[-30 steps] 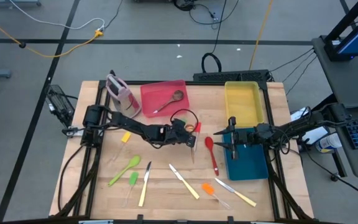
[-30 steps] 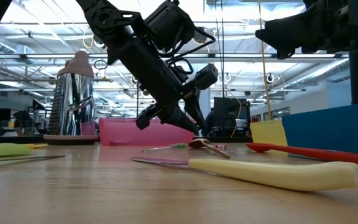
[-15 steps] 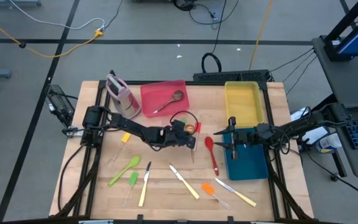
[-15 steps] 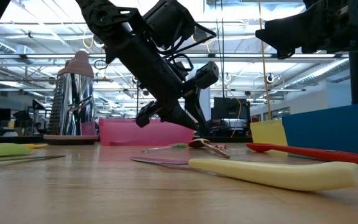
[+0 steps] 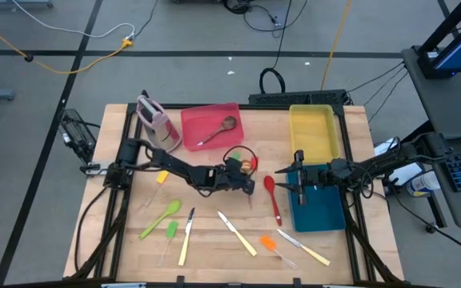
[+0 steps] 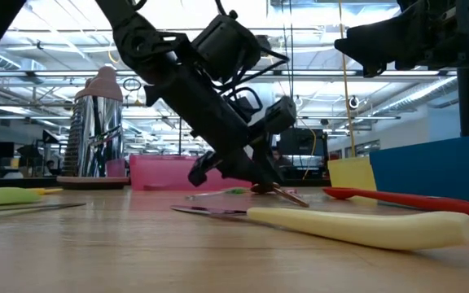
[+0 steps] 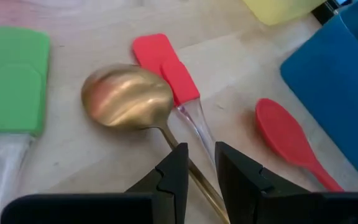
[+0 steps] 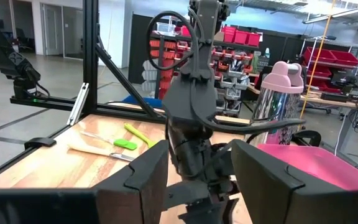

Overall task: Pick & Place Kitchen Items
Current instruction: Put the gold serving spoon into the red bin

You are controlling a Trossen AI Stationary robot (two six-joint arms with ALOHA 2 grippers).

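High view has the left tool (image 5: 249,186) reaching low over the middle of the wooden counter (image 5: 214,256), right where a gold spoon (image 7: 129,99) lies with its bowl beside a red-headed spatula (image 7: 166,65). Up close in the left wrist view, the two dark fingers (image 7: 174,177) sit narrow on either side of the gold spoon's slim handle, the handle running between them, though whether they actually pinch it I cannot tell. A green-headed spatula (image 7: 12,81) lies just beside that spoon's bowl, and a red spoon (image 5: 273,196) rests near the blue tray (image 5: 318,210). Over on the right, the right tool (image 5: 299,182) hangs above the blue tray's near edge with its fingers partly open and nothing between them. Another spoon (image 5: 217,131) lies in the red tray (image 5: 206,116), with the yellow tray (image 5: 314,132) further right. Toward the front of the counter sit a green spoon (image 5: 160,218), cream-handled knives (image 5: 237,234) and an orange-headed spatula (image 5: 269,242).
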